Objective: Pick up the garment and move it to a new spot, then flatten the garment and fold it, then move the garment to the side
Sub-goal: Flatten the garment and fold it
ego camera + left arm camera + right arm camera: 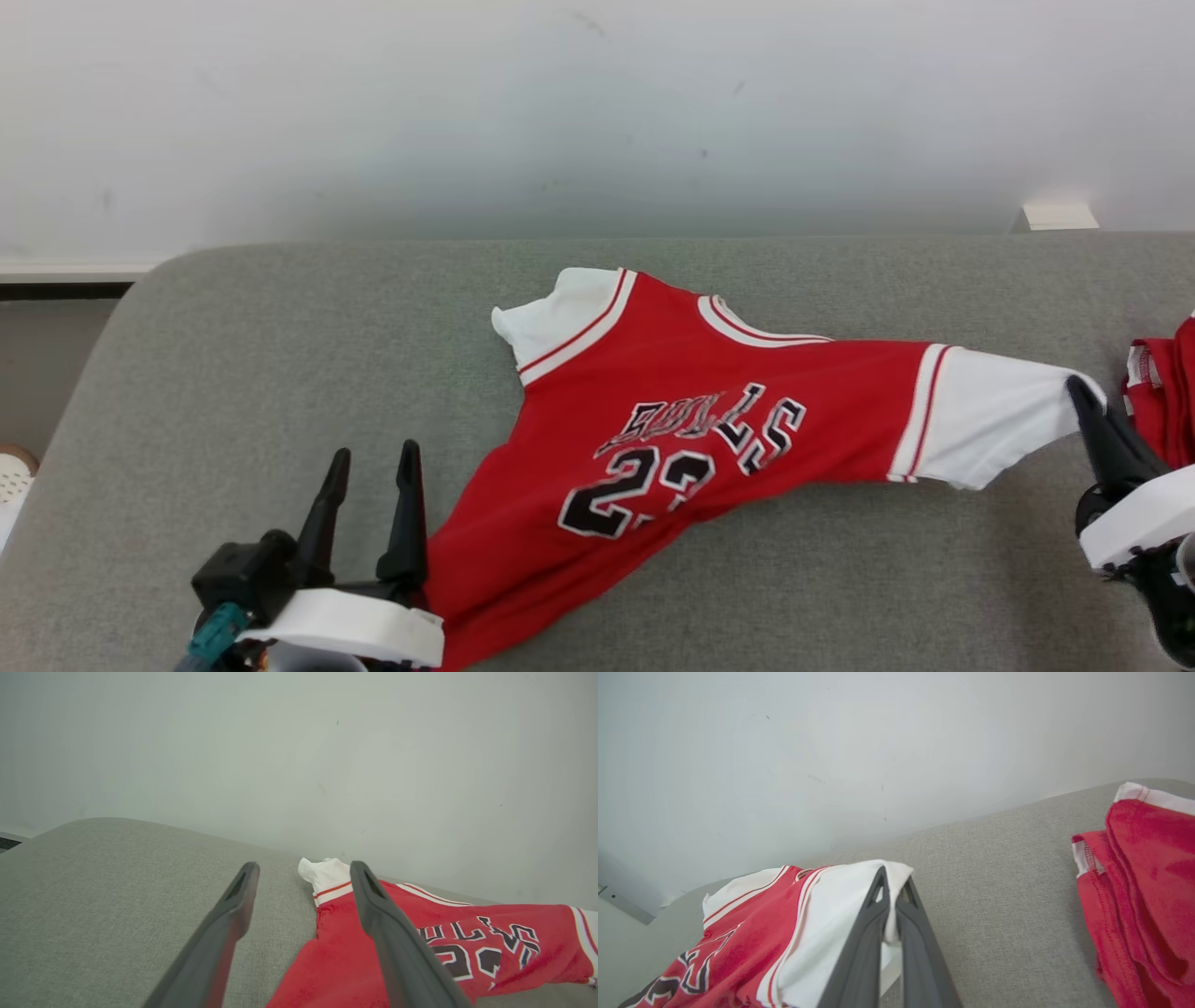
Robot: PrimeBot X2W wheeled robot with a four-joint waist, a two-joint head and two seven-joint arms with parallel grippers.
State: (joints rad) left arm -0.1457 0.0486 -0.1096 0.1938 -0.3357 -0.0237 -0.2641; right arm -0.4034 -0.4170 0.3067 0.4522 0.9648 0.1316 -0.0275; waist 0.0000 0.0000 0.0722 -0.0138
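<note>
Jersey (700, 420) lies rumpled, unfolded | right gripper (1083, 392) pinches sleeve (990, 420) | left gripper (373, 457) gapes, empty | flattening, fold, side-move look left to do

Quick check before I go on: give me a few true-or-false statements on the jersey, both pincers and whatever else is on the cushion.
1. The right pincer is shut on the white sleeve of the jersey. True.
2. The left pincer is shut on the hem. False: it is open and holds nothing.
3. The jersey lies flat and smooth. False: it is rumpled, and a fold hides part of its number.
4. A second red garment lies on the grey cushion, to the right of the right pincer. True.
5. The collar points toward the robot. False: it faces the wall.
</note>
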